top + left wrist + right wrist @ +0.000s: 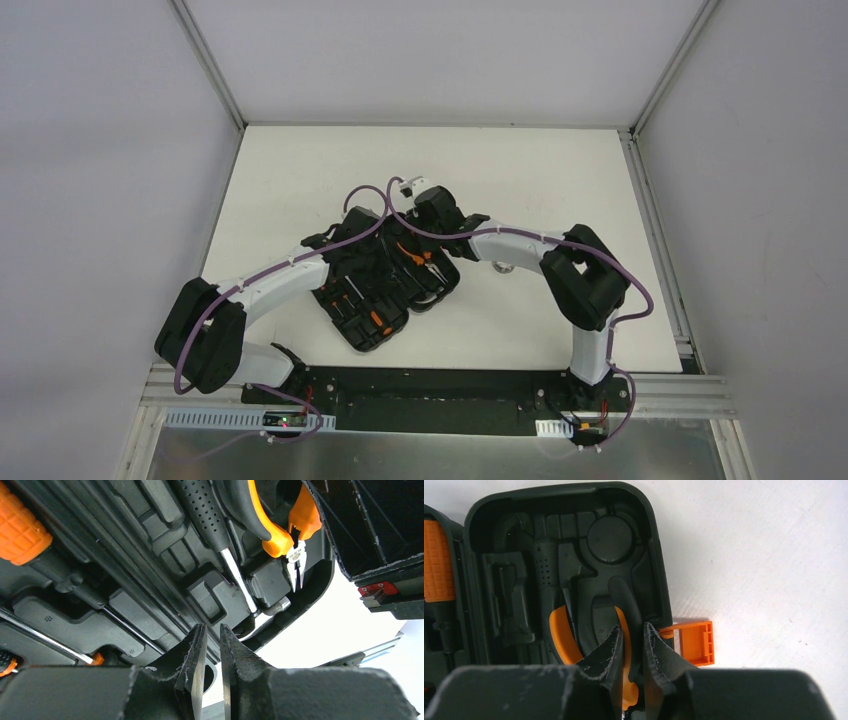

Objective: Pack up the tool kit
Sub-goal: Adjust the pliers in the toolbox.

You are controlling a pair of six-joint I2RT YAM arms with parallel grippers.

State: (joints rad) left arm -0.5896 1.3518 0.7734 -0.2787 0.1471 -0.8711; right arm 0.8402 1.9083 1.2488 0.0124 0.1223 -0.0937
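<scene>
- The left arm (pixel 290 278) and right arm (pixel 512 245) are wearing smooth white shells on their long links and bulky black housings at the joints.
- A purple cable (pixel 648 292) is trailing along each arm in loose loops.
- A black plate (pixel 430 385) is carrying both bases at the bench's near edge, with a small board (pixel 285 420) showing a red light.
- The left gripper (pixel 212 630) and right gripper (pixel 631 630) are showing black wedge-shaped fingers, their edges scuffed pale.

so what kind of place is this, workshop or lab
Probably a robot lab cell, not a workshop: a white table boxed in by grey panels on aluminium framing, with two arms bolted at its near edge.
</scene>
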